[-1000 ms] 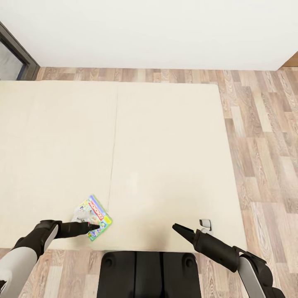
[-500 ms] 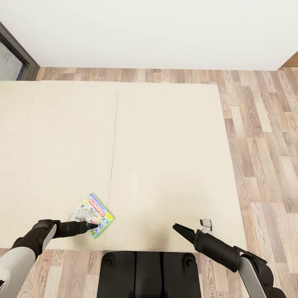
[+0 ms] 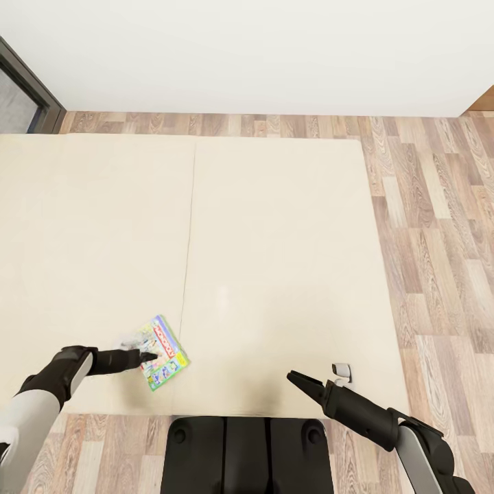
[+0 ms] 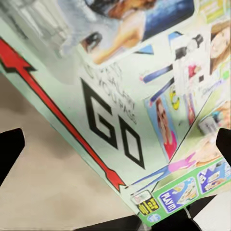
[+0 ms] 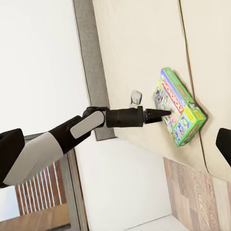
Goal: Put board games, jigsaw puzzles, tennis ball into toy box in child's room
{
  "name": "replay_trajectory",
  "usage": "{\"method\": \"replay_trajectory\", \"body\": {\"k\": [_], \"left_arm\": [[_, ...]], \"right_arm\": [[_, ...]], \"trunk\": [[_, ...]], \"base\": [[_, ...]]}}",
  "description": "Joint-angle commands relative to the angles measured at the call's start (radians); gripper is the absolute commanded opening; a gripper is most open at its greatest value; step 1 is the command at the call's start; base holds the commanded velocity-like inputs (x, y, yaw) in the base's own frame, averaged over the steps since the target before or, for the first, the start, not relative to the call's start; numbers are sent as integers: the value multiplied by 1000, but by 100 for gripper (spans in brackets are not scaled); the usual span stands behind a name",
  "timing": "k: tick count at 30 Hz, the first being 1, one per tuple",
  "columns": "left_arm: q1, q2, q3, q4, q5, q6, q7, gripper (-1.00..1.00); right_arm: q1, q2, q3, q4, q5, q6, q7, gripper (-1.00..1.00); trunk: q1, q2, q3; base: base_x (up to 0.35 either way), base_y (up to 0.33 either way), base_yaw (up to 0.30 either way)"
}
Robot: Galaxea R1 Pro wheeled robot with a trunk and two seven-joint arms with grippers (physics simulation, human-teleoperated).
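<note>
Left gripper (image 3: 152,356): our fingers look wide open over the Monopoly box (image 3: 162,352), which seems flat on the bed (image 3: 274,240), probably to be lifted. Box sits near the bed's 7 o'clock edge, beside the seam. Right gripper (image 3: 293,378): fingers appear spread, holding nothing, at 5 o'clock. Wood floor (image 3: 439,226) at 3 o'clock; nothing blocks the lift

One Monopoly box (image 3: 160,352), one bed (image 3: 274,261), two tools (image 3: 149,356)
</note>
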Motion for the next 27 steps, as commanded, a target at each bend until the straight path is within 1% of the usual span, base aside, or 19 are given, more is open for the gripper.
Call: {"method": "replay_trajectory", "body": {"k": [1, 3, 8, 15, 22, 27], "left_arm": [[-2, 0, 8, -1, -5, 19, 2, 100], [-4, 0, 9, -1, -5, 28, 13, 100], [-34, 1, 9, -2, -5, 37, 43, 100], [-51, 2, 9, -2, -5, 39, 49, 100], [-62, -6, 12, -2, -4, 40, 50, 100], [-70, -17, 15, -2, -4, 42, 61, 100]], "right_arm": [[0, 0, -1, 0, -3, 6, 1, 100], [0, 0, -1, 1, -3, 6, 1, 100], [0, 1, -1, 8, -3, 5, 1, 100], [0, 2, -1, 21, -3, 5, 1, 100], [0, 2, -1, 23, -3, 5, 1, 100], [0, 1, -1, 23, -3, 5, 1, 100]], "trunk": [[1, -1, -1], [1, -1, -1], [1, -1, -1], [1, -1, -1], [1, -1, -1], [1, -1, -1]], "base": [[0, 0, 0], [0, 0, 0], [0, 0, 0], [0, 0, 0], [0, 0, 0], [0, 0, 0]]}}
